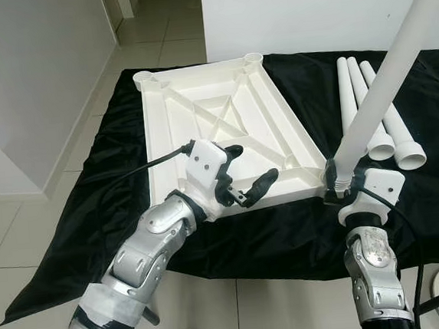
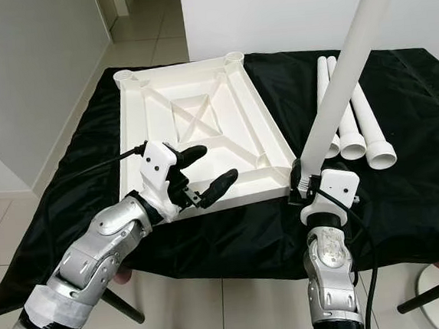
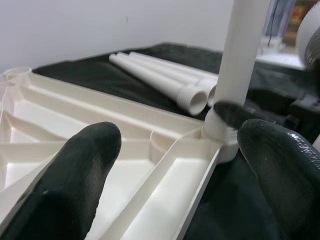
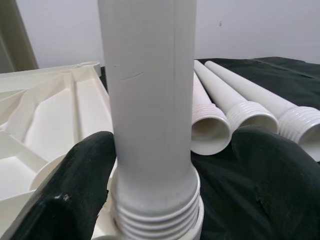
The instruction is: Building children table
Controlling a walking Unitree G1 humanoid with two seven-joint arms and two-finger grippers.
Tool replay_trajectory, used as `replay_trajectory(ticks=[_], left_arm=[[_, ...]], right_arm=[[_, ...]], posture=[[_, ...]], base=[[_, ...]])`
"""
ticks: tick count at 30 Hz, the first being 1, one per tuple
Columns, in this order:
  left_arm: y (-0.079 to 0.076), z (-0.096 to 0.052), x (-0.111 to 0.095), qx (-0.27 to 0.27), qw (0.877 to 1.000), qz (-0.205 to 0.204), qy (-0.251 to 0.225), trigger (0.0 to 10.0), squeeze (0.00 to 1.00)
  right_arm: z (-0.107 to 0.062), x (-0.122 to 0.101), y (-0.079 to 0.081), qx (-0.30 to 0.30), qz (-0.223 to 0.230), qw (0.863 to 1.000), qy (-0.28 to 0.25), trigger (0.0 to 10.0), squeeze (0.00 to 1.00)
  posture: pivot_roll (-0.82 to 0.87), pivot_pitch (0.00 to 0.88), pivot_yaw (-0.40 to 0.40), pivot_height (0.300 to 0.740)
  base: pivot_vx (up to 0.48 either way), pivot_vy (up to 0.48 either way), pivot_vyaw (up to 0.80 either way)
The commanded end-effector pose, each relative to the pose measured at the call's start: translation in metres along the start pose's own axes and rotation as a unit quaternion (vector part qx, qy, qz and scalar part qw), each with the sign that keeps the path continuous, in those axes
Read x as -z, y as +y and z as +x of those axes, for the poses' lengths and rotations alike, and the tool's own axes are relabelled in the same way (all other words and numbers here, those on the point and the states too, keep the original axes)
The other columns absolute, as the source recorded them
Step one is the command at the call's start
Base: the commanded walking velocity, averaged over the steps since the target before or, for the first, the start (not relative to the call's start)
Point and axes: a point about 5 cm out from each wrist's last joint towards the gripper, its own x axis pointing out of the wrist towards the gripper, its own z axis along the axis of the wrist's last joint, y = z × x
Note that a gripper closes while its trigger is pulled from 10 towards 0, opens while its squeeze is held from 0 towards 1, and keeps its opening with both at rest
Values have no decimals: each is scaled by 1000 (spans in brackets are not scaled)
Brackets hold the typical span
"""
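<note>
White tabletop [image 1: 224, 125] lies underside up on black cloth [image 1: 318, 233]. Right gripper [image 2: 311, 181] at near right corner socket, fingers astride upright white leg [image 2: 342, 69] standing in socket; contact with leg hard to make out. Leg's top cut off by frame. Left gripper [image 1: 245, 176] hovers over near edge, jaws apart, empty. Three spare legs [image 1: 373, 112] lie right of tabletop.

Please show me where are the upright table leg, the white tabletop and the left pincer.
upright table leg [image 1: 382, 89], left eye view, middle of shaft
white tabletop [image 1: 160, 139], left eye view, left rim
left pincer [image 1: 248, 170], left eye view, between fingertips
</note>
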Motion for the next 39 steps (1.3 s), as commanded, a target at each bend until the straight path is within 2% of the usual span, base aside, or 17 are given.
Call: replay_trajectory(ticks=[1, 3, 4, 6, 7, 8, 9, 12, 18, 27, 31, 35, 37, 38, 39], left_arm=[[1, 2, 6, 8, 1000, 7, 28, 10000, 0], [7, 5, 18, -25, 997, 12, 72, 10000, 0], [7, 5, 18, -25, 997, 12, 72, 10000, 0], [12, 6, 28, -42, 992, 14, 115, 10000, 0], [12, 6, 28, -42, 992, 14, 115, 10000, 0], [16, 9, 34, -59, 988, 23, 143, 10000, 0], [17, 10, 36, -61, 986, 20, 151, 10000, 0], [22, 14, 40, -77, 983, 11, 164, 10000, 0], [31, 21, 36, -102, 982, 7, 162, 10000, 0], [44, 28, 32, -120, 978, 22, 170, 10000, 0], [52, 36, 35, -132, 967, 33, 213, 10000, 0], [54, 37, 35, -132, 966, 35, 221, 10000, 0], [57, 38, 36, -141, 962, 33, 231, 10000, 0], [64, 37, 40, -154, 954, 21, 255, 10000, 0], [64, 37, 40, -154, 954, 21, 255, 10000, 0]], right_arm=[[-3, -1, 11, -30, 11, 999, -7, 10000, 0], [-10, -8, 32, -91, 37, 995, -23, 10000, 0], [-10, -8, 32, -91, 37, 995, -23, 10000, 0], [-16, -7, 37, -115, 42, 992, -21, 10000, 0], [-16, -7, 37, -115, 42, 992, -21, 10000, 0], [-21, -5, 36, -128, 42, 991, -18, 10000, 0], [-23, -5, 34, -130, 47, 990, -14, 10000, 0], [-28, -3, 28, -132, 40, 990, -9, 10000, 0], [-39, 0, 22, -152, 32, 988, -3, 10000, 0], [-55, 2, 11, -155, 28, 988, 7, 10000, 0], [-58, 3, 12, -174, 39, 984, 18, 10000, 0], [-58, 2, 14, -176, 40, 983, 16, 10000, 0], [-58, 1, 15, -179, 40, 983, 14, 10000, 0], [-57, 0, 18, -182, 40, 982, 12, 10000, 0], [-57, 0, 18, -182, 40, 982, 12, 10000, 0]], posture=[[-44, 0, 64, 740], [-42, 0, 62, 740], [-42, 0, 62, 740], [-45, 0, 61, 740], [-45, 0, 61, 740], [-47, 0, 64, 740], [-49, 0, 65, 740], [-56, 0, 68, 740], [-76, 0, 82, 740], [-94, 0, 100, 740], [-98, 0, 109, 740], [-98, 0, 109, 740], [-102, 0, 114, 740], [-103, 0, 117, 740], [-103, 0, 117, 740]], base=[[0, 0, 0], [0, 0, 0], [0, 0, 0], [0, 0, 0], [0, 0, 0], [0, 0, 0], [0, 0, 0], [0, 0, 0], [0, 0, 0], [0, 0, 0], [0, 0, 0], [0, 0, 0], [0, 0, 0], [0, 0, 0], [0, 0, 0]])
